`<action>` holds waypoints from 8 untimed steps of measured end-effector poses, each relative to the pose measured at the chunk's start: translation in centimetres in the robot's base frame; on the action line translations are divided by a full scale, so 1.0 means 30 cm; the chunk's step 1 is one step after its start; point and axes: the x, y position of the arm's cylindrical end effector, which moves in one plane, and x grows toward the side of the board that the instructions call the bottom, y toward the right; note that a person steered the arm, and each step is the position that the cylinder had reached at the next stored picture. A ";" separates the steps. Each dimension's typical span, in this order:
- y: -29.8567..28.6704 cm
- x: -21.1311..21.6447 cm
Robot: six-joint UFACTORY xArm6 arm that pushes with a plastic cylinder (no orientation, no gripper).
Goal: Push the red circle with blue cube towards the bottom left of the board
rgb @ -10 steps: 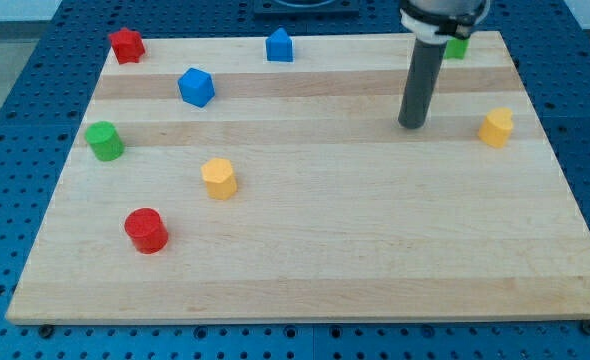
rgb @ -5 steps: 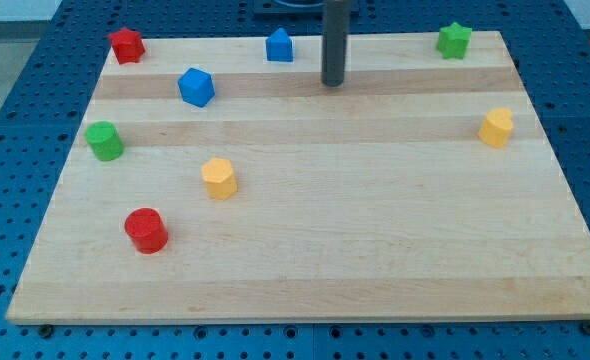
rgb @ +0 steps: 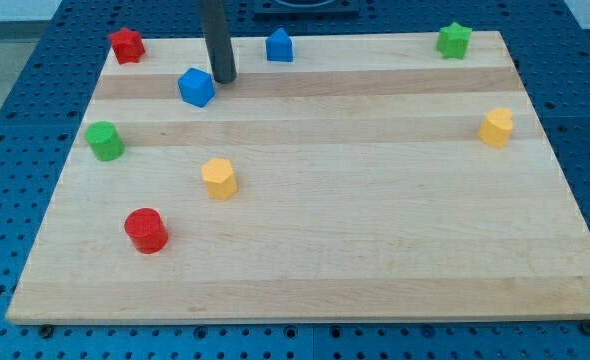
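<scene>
The red circle lies near the board's lower left. The blue cube sits in the upper left part of the board. My tip stands just to the right of the blue cube, slightly above its middle, very close to it or touching it; I cannot tell which. The rod rises straight up out of the view's top.
A yellow block lies between the blue cube and the red circle. A green cylinder is at the left edge, a red block at the top left corner, a blue house-shaped block at the top, a green star at the top right, a yellow block at the right.
My tip has swept left across the upper board, from near the right yellow block to beside the blue cube. No block has moved.
</scene>
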 end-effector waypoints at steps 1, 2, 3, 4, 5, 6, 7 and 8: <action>-0.072 0.000; -0.124 0.003; -0.139 0.041; -0.145 0.088; -0.138 0.150; -0.152 0.208; -0.191 0.254; -0.195 0.305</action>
